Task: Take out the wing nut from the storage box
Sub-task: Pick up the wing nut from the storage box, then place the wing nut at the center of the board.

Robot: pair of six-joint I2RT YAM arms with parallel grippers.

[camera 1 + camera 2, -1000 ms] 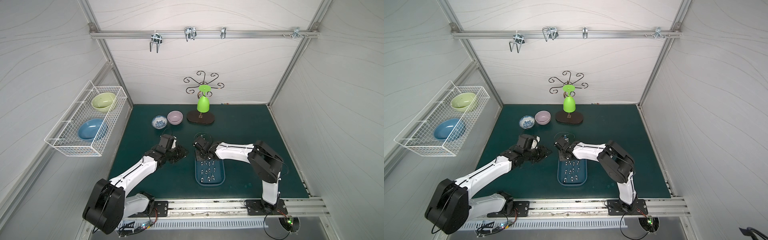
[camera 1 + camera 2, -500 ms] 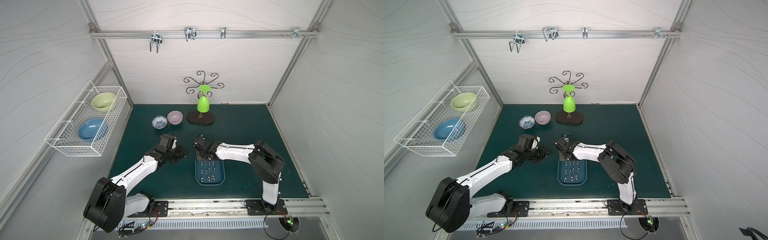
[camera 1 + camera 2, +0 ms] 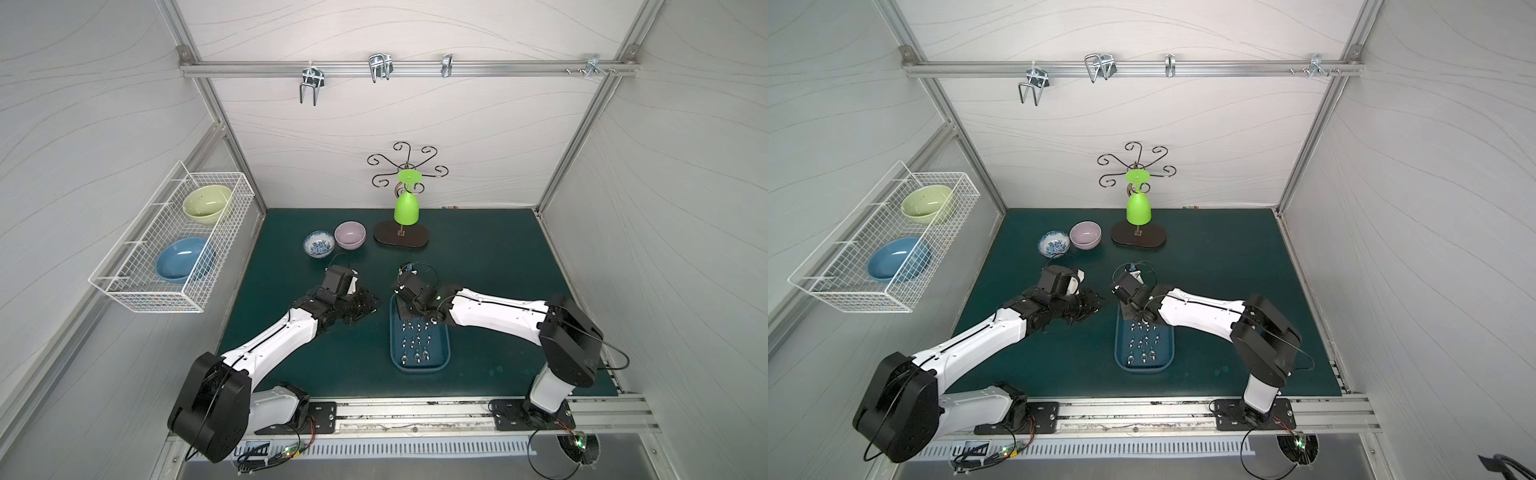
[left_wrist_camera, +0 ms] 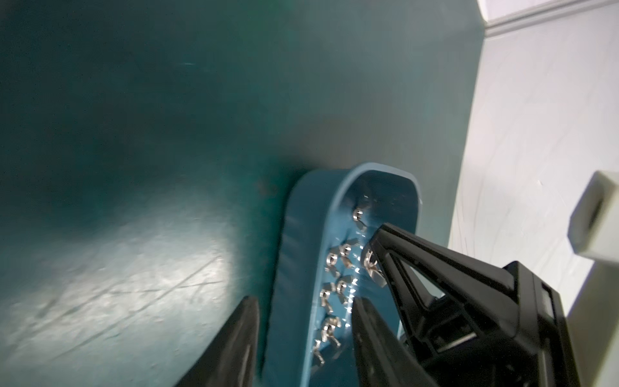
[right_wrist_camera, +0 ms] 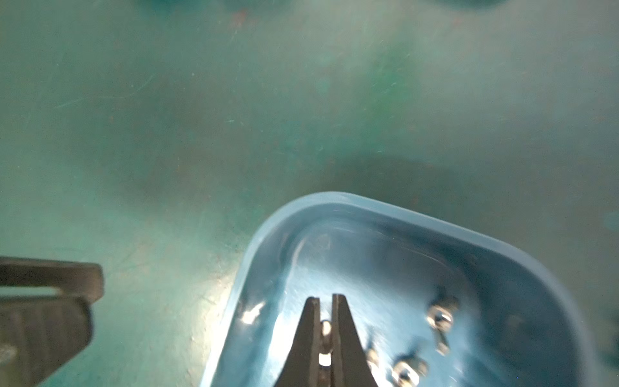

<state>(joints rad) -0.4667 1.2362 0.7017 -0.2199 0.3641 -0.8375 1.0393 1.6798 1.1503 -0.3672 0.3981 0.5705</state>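
The right pincer [image 5: 325,301] is clamped on a small silver metal wing nut [image 5: 325,330] at the far end of the shallow blue plastic storage box [image 3: 419,369], which sits mid-tabletop [image 3: 498,270]. The left pincer [image 3: 368,306] is half-wide and holds nothing beside the box.

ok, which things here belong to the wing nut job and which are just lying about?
Job: storage box; wing nuts in it; right claw, shut on one wing nut; left claw, open beside the box.
Lying about: patterned bowl; pink bowl; green cup on its stand; wire basket with two bowls; rail hooks.
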